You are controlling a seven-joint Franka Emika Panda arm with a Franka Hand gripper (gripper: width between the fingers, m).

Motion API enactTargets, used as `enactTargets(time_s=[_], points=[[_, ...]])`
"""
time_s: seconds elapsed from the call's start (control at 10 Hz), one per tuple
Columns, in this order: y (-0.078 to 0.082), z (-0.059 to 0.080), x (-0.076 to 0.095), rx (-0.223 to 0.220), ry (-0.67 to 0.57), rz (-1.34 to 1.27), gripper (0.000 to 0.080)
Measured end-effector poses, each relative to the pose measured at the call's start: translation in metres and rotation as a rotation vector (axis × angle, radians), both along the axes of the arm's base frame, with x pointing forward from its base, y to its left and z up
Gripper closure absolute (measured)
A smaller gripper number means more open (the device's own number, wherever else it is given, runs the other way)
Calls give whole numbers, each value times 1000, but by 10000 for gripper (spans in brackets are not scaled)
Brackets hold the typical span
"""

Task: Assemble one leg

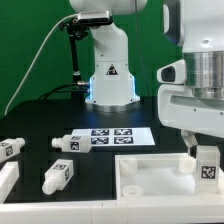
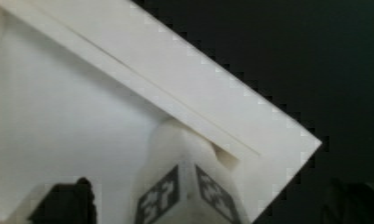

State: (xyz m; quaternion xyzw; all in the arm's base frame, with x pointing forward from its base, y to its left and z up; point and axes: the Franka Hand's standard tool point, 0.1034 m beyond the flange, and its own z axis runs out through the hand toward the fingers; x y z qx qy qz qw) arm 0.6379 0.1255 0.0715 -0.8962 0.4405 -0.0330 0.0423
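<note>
One leg (image 1: 207,165), a white peg with a black-and-white tag, stands upright in the near right corner of the white tray-like tabletop (image 1: 150,172) at the exterior view's right. My gripper (image 1: 205,150) hangs right over it, with the fingers on either side of the leg. In the wrist view the tagged leg (image 2: 187,190) rises from the tabletop's corner (image 2: 77,110). My gripper (image 2: 202,198) straddles it, and a strip of white shows between the dark finger (image 2: 68,203) and the leg, so the gripper looks open. Three more legs (image 1: 10,148) (image 1: 66,143) (image 1: 57,176) lie on the black table.
The marker board (image 1: 112,135) lies flat behind the tabletop. The robot's white base (image 1: 110,75) stands at the back. Another white part (image 1: 5,185) shows at the exterior view's left edge.
</note>
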Motion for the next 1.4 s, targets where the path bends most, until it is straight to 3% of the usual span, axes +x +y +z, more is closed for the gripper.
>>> enactTargets(time_s=[0.2, 0.5, 0.7, 1.0, 1.4], points=[[-1, 0, 0, -16, -7, 145, 151], [-11, 3, 7, -85, -37, 608, 151], [-13, 3, 9, -99, -74, 594, 151], [-13, 2, 9, -89, -71, 515, 511], [-19, 1, 7, -51, -58, 85, 511]])
